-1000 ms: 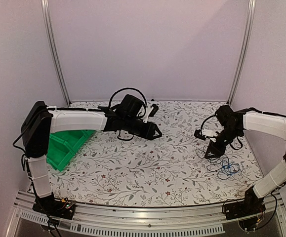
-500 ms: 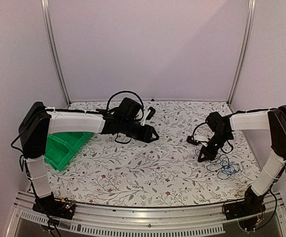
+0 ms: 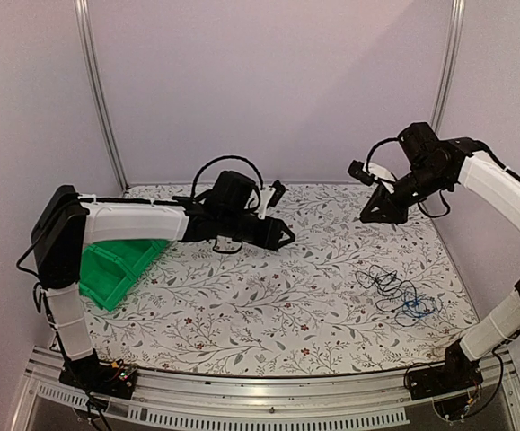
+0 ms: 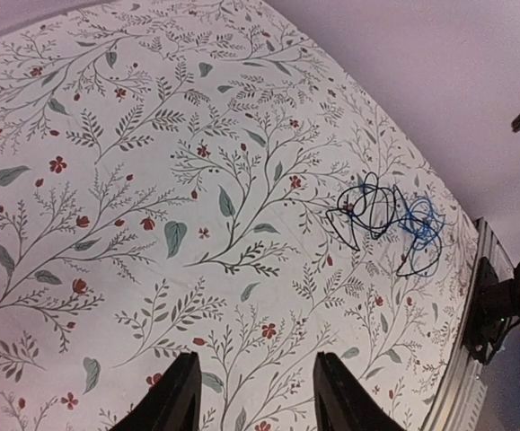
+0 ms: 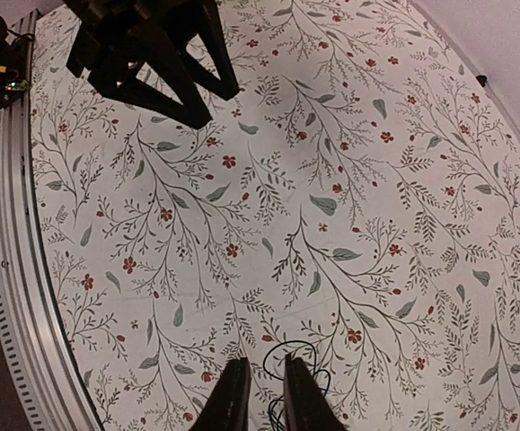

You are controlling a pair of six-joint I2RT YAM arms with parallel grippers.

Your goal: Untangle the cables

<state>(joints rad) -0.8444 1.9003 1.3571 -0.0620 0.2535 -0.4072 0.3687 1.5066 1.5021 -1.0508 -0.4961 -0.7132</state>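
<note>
- The cables (image 3: pixel 394 289) lay in one loose heap on the right, near side of the counter (image 3: pixel 268 305), the black loops overlapping each other and the blue cable (image 3: pixel 412 308) knotted in at the heap's near edge.
- A second before, my right hand (image 5: pixel 266 404) had been down at that heap. It had since risen high toward the back wall, well apart from the cables.
- Its fingers sat almost pressed together with only a sliver of gap, and no cable came up with them.
- My left hand (image 4: pixel 258 404) hovered mid-counter, fingers spread with nothing between them, aimed toward the heap but far from it.
- I judged that the lift had separated nothing: black and blue were still crossed, so another grasp on a single strand was needed.
</note>
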